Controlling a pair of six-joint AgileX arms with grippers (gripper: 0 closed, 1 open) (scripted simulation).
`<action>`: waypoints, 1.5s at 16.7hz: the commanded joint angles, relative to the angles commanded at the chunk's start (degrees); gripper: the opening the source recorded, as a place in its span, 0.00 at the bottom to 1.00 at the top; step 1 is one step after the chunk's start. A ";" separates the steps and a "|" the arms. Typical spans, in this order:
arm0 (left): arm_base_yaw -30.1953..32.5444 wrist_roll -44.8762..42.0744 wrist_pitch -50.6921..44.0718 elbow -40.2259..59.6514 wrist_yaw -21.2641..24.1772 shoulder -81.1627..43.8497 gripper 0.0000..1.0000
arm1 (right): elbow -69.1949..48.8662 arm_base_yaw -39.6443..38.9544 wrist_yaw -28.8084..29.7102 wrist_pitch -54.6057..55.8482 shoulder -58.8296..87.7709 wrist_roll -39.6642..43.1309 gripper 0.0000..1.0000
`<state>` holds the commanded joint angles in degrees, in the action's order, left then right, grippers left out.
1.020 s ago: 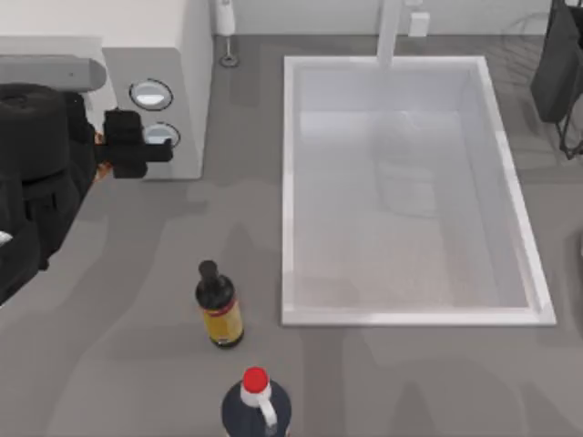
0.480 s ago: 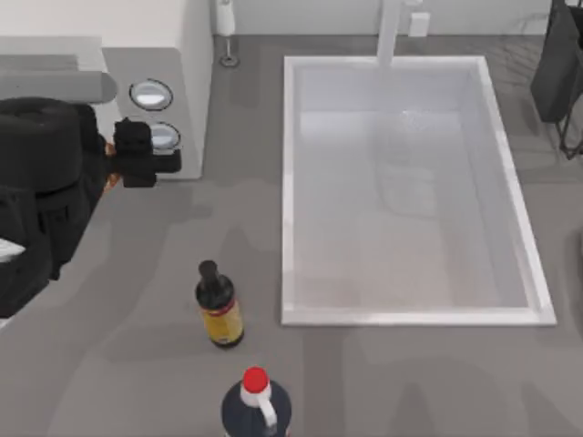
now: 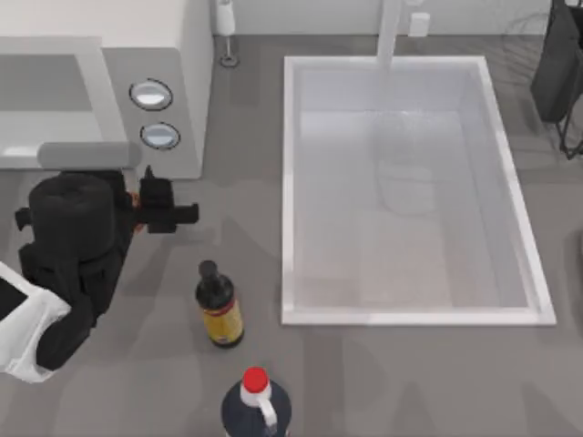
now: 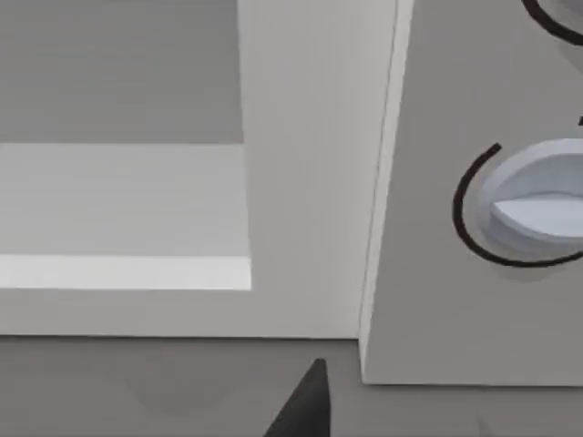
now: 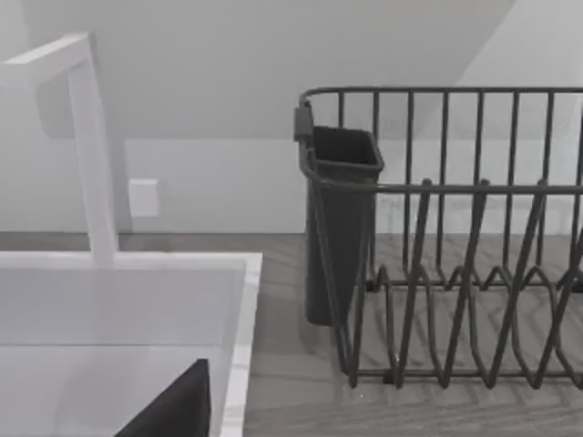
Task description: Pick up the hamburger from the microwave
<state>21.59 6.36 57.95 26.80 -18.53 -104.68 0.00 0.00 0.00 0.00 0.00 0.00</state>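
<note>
Left tool (image 3: 168, 205) just outside microwave (image 3: 187, 82) front, over desk (image 3: 137, 364) | hamburger (image 3: 137, 198) seen as orange sliver at tool; closure unclear | advice: lift steadily, clear of yellow-labelled bottle (image 3: 219, 308) | right arm parked by dish rack (image 5: 455, 237).

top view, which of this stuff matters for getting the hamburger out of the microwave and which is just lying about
Part of the job:
microwave, cavity open
hamburger, an orange sliver at the left gripper

Just lying about:
yellow-labelled bottle
red-capped bottle
sink and faucet
dish rack
</note>
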 joint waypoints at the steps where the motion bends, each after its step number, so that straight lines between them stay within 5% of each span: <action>1: 0.01 -0.01 3.57 -0.94 0.08 -2.47 0.00 | 0.00 0.00 0.00 0.00 0.00 0.00 1.00; 10: -0.08 -0.09 12.35 -3.89 0.41 -9.43 0.00 | 0.00 0.00 0.00 0.00 0.00 0.00 1.00; 23: -0.08 -0.09 12.35 -3.89 0.41 -9.43 0.98 | 0.00 0.00 0.00 0.00 0.00 0.00 1.00; 25: -0.08 -0.09 12.35 -3.89 0.41 -9.43 1.00 | 0.00 0.00 0.00 0.00 0.00 0.00 1.00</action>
<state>21.51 6.27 70.30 22.91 -18.13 -114.12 0.00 0.00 0.00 0.00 0.00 0.00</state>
